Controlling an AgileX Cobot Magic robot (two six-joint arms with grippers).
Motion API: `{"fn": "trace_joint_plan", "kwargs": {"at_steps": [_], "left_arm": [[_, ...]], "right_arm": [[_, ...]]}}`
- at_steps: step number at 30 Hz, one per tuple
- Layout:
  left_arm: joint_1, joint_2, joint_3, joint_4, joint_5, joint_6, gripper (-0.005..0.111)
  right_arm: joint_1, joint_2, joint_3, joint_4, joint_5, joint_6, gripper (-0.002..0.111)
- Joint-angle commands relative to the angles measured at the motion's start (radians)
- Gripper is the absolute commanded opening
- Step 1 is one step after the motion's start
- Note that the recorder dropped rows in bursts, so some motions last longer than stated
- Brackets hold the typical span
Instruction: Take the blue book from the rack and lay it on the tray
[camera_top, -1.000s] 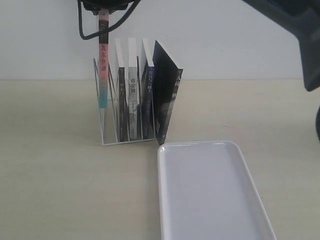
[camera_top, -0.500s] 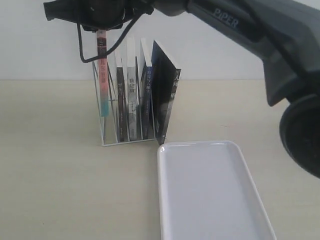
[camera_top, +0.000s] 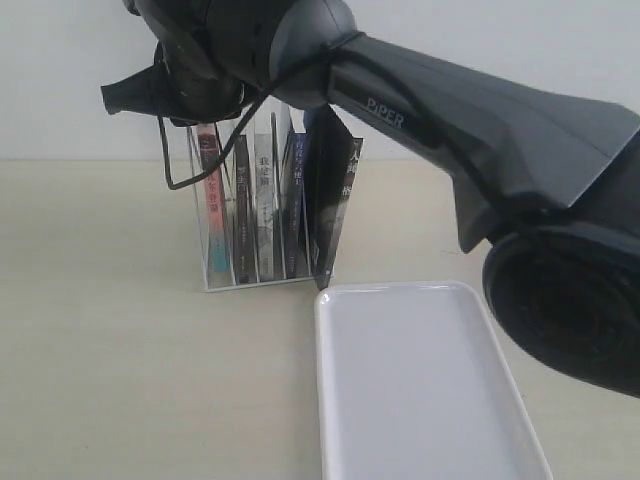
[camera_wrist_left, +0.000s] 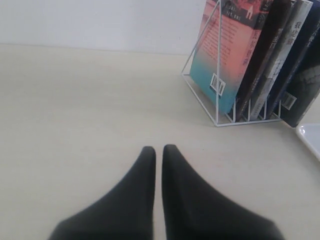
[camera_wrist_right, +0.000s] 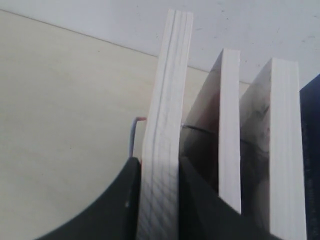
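Right wrist view: right gripper (camera_wrist_right: 159, 172) clamps the pink-spined book (camera_wrist_right: 167, 100) (blue book (camera_top: 299, 210) looks straight and stiff; pinch its top edge).

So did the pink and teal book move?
Yes. The pink-and-teal book has sunk down into the leftmost slot of the rack, still pinched by the right gripper; before, it stuck up far higher.

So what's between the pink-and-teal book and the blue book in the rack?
Two upright books: a dark-spined book, then a grey-spined book beside the blue book, in the exterior view.
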Motion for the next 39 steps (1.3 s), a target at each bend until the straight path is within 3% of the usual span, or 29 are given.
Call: {"fn": "trace_joint_plan", "kwargs": {"at_steps": [1,11,14,18,21,34,39], "left_arm": [[0.001,-0.003,-0.004,0.004,-0.004,-0.006,0.004],[0.001,-0.003,-0.004,0.004,-0.004,-0.006,0.004],[0.001,-0.003,-0.004,0.004,-0.004,-0.006,0.004],[0.001,-0.003,-0.004,0.004,-0.004,-0.006,0.004],[0.001,-0.003,-0.004,0.004,-0.004,-0.006,0.004],[0.001,-0.003,-0.004,0.004,-0.004,-0.006,0.004],[0.001,-0.003,-0.004,0.004,-0.004,-0.006,0.004]], "right_arm": [[-0.007,0.006,-0.008,-0.055,-0.012,0.004,0.000],[-0.007,0.018,-0.008,-0.055,-0.064,0.013,0.003],[-0.007,0.018,-0.008,-0.055,-0.066,0.013,0.016],[-0.007,0.018,-0.008,-0.053,-0.066,0.013,0.042],[-0.007,0.016,-0.008,-0.051,-0.062,0.013,0.051],[-0.007,-0.115,-0.008,-0.026,0.007,-0.026,0.051],[-0.010,-0.177,-0.008,-0.027,0.118,-0.122,0.051]]}}
